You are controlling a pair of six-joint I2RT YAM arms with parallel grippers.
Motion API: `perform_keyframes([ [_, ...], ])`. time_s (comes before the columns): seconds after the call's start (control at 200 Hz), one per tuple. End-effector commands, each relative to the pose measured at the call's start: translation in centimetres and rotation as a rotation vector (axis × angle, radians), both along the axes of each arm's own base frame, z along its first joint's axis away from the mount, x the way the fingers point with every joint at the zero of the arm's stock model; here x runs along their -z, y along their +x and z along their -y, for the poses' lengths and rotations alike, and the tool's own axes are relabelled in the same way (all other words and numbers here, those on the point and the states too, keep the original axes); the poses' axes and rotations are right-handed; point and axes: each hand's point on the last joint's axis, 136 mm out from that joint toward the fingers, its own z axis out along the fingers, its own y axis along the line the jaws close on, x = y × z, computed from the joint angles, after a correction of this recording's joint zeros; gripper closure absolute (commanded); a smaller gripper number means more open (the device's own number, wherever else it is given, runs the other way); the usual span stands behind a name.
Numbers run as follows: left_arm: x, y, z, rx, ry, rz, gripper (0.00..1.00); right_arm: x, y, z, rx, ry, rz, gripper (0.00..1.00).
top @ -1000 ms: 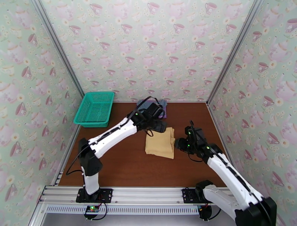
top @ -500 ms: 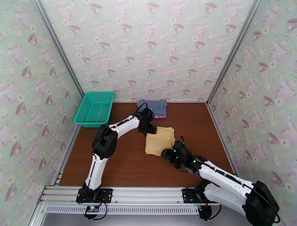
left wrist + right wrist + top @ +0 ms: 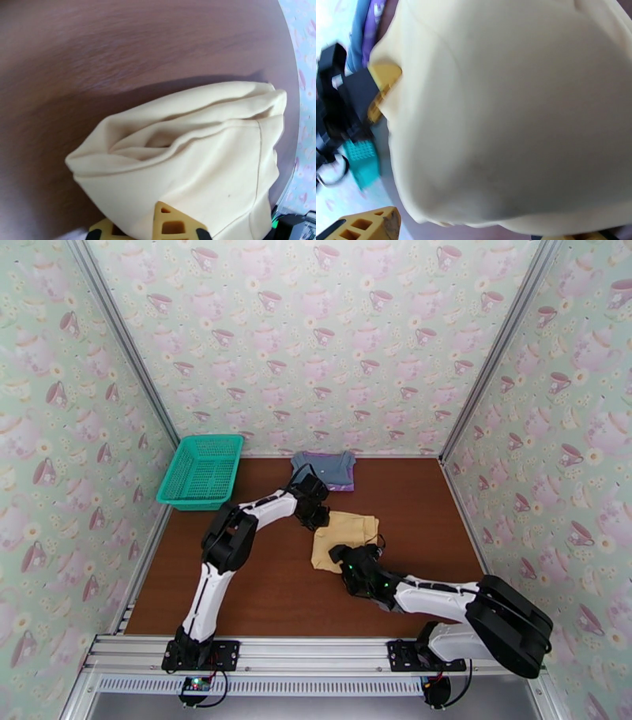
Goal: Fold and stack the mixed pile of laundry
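The mustard-yellow piece (image 3: 345,536) lies folded in the middle of the table. My left gripper (image 3: 317,518) is at its far-left corner and is shut on the cloth; in the left wrist view the yellow fabric (image 3: 185,158) bunches up over the fingers (image 3: 173,221). My right gripper (image 3: 351,560) is low at the garment's near edge. It is open, its fingers (image 3: 367,225) wide apart with the yellow cloth (image 3: 505,118) spread ahead of them. The grey-blue piece (image 3: 324,467) rests on the purple T-shirt (image 3: 341,487) at the back of the table.
A teal mesh basket (image 3: 201,470) stands at the back left corner. Patterned walls close in the table on three sides. Bare brown tabletop (image 3: 237,587) lies to the front left and along the right side.
My right arm swung from the garment's right side down to its near edge, and its jaws widened. My left gripper closed on the yellow piece's far-left corner. The cloth shifted slightly to the right.
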Motion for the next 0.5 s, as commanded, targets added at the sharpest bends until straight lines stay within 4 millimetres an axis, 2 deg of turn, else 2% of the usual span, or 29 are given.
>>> perform_keyframes([
  [0.0, 0.6, -1.7, -2.4, -0.094, 0.025, -0.015, 1.0, 1.3, -0.5, 0.4, 0.12, 0.058, -0.034, 0.09],
  [0.2, 0.7, -5.0, -7.0, -0.267, 0.062, -0.002, 1.0, 2.5, -1.1, 1.3, 0.165, 0.057, -0.046, 0.1],
  [0.306, 0.2, -6.4, -8.2, -0.323, 0.045, 0.011, 1.0, 3.0, -1.3, 1.0, 0.14, 0.036, -0.058, 0.16],
  [0.356, 0.1, -7.0, -8.5, -0.341, 0.041, 0.016, 1.0, 3.3, -1.3, 0.6, 0.119, 0.03, -0.065, 0.23],
  [0.426, 0.1, -7.7, -9.0, -0.355, 0.043, 0.02, 1.0, 3.8, -1.5, 0.0, 0.083, 0.023, -0.077, 0.39],
  [0.496, -0.5, -7.8, -9.0, -0.354, 0.033, 0.034, 1.0, 4.5, -1.7, -0.4, 0.047, 0.011, -0.088, 0.63],
])
